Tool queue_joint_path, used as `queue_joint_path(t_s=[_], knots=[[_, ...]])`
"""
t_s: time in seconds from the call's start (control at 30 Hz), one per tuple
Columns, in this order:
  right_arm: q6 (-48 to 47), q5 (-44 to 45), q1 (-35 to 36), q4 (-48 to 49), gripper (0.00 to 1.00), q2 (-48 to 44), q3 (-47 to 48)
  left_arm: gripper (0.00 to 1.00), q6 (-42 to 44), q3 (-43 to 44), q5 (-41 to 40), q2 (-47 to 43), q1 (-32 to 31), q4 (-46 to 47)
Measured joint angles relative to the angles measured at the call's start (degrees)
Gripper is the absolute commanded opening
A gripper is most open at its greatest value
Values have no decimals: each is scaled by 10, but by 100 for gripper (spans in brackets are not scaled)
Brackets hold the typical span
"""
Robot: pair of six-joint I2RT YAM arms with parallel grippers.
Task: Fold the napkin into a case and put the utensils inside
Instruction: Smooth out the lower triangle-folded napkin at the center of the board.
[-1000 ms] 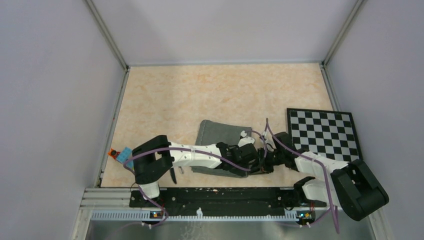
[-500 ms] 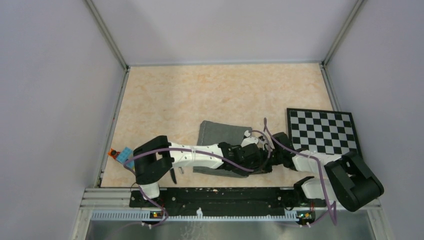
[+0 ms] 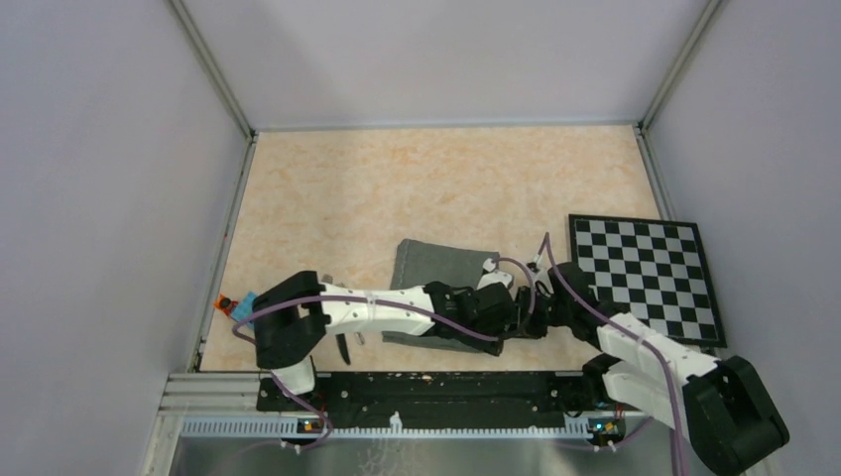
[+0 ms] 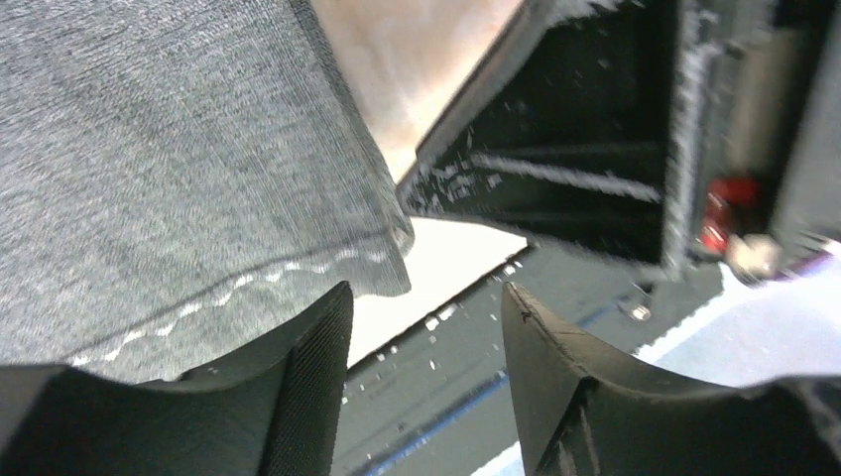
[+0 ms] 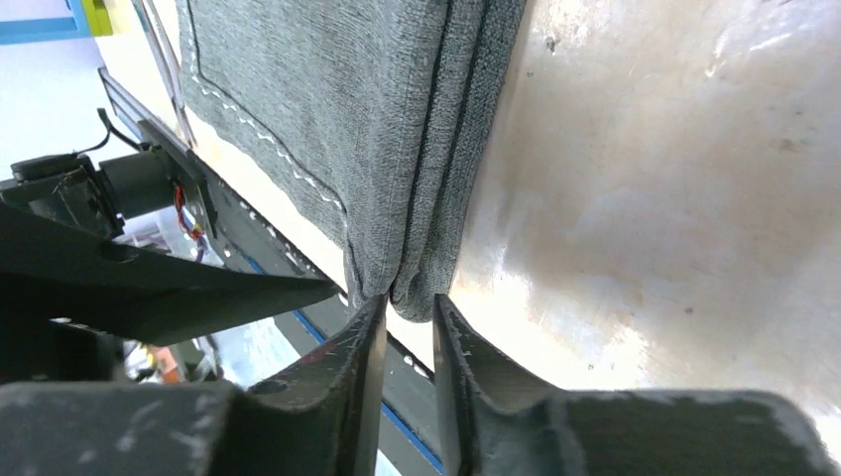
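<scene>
My right gripper [image 5: 409, 312] was pinched on the near folded corner of the napkin [image 5: 327, 129], whose fold ran straight away from it. My left gripper [image 4: 426, 337] gaped empty, with the hem beside it.

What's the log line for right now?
left jaws open at napkin hem | right jaws near-closed at folded corner, grip unclear

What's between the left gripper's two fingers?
Nothing. The left wrist view shows only table edge inside the left gripper; the dark grey cloth napkin lies beside one finger.
</scene>
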Motion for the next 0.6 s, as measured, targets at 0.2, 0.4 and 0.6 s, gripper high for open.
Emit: queue_joint_path(t_s=[0.2, 0.4, 0.6], knots=[[-2, 10, 3, -25, 61, -52, 2, 71, -14, -75, 24, -155, 15, 33], [-31, -6, 68, -21, 46, 93, 66, 76, -21, -192, 87, -308, 157, 119], [-45, 72, 88, -69, 4, 137, 92, 79, -17, -225, 132, -329, 305, 153]])
